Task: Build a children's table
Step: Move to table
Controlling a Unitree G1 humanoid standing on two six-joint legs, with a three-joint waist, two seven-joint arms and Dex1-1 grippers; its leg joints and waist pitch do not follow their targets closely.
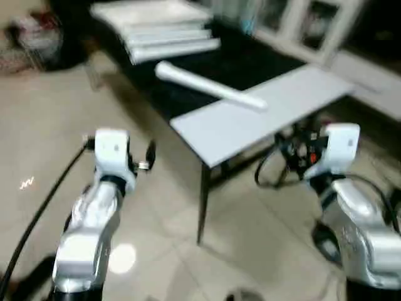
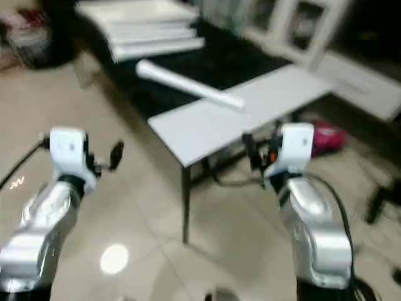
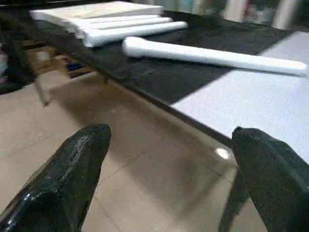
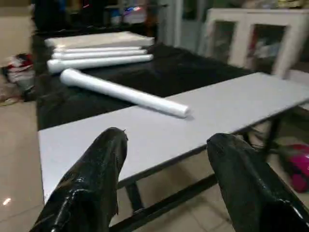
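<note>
One white tapered leg (image 1: 210, 84) lies alone and slantwise across the work table, half on the black surface and half on a pale grey board (image 1: 263, 110). At the table's far end rests the flat white table top (image 1: 150, 12), with three more white legs (image 4: 99, 55) lined up against its near side. My left gripper (image 3: 169, 140) hovers open over the floor, short of the table's edge, nothing between its black fingers (image 3: 72, 179). My right gripper (image 4: 166, 145) is open too, level with the grey board's near edge and holding nothing.
The work table stands on thin dark legs (image 1: 203, 200) over a tiled floor. A pink object (image 2: 326, 138) lies on the floor beyond my right arm. White framed furniture (image 4: 251, 34) stands behind the table. Clutter (image 1: 31, 37) sits at the far left.
</note>
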